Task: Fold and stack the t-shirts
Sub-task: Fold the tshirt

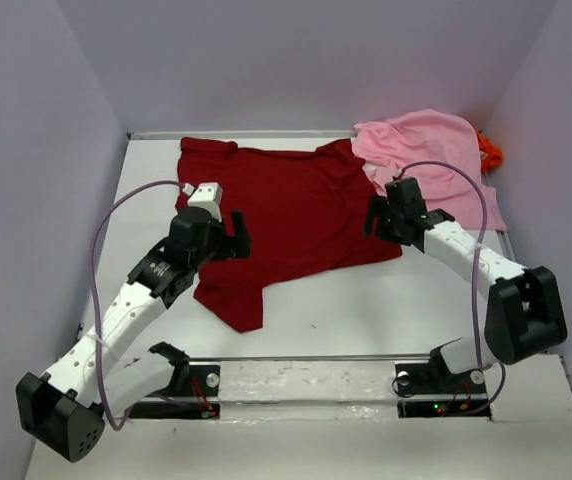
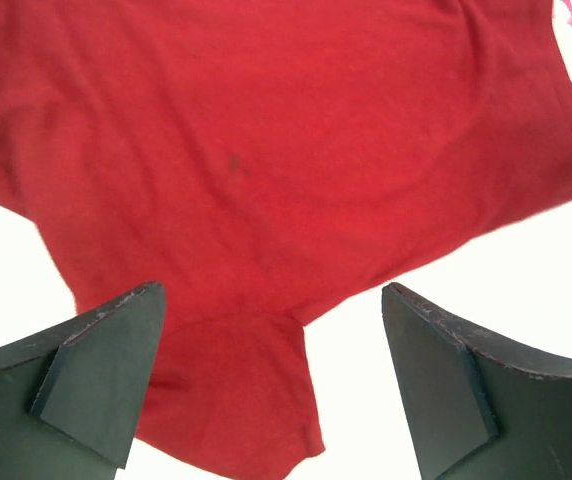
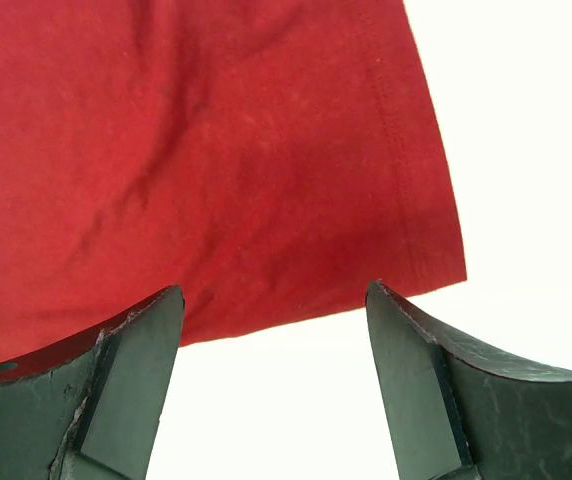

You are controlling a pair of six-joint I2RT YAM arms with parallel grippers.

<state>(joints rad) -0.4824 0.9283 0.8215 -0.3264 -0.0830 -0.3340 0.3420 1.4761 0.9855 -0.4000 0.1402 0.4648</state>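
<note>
Dark red shirt (image 1: pixel 296 215): is lying spread out and mostly flat on the white bench (image 1: pixel 366 320), with one sleeve pointing back toward the arm bases.
Pink shirt (image 1: pixel 431 150): is lying crumpled at the far right corner of the dark red shirt, its edge meeting the red cloth.
Orange shirt (image 1: pixel 490 152): is peeking out from behind the pink one, on the side away from the dark red shirt, and is mostly hidden.
Left hand (image 1: pixel 234 235): is hovering over the left edge of the dark red shirt, fingers standing wide apart and gripping nothing. In its wrist view (image 2: pixel 271 290) the sleeve is lying under the gap.
Right hand (image 1: pixel 376 215): is hovering at the right edge of the dark red shirt, fingers spread with nothing between them. Its wrist view (image 3: pixel 274 290) is showing the hemmed near corner of the red cloth just beyond the fingertips.
</note>
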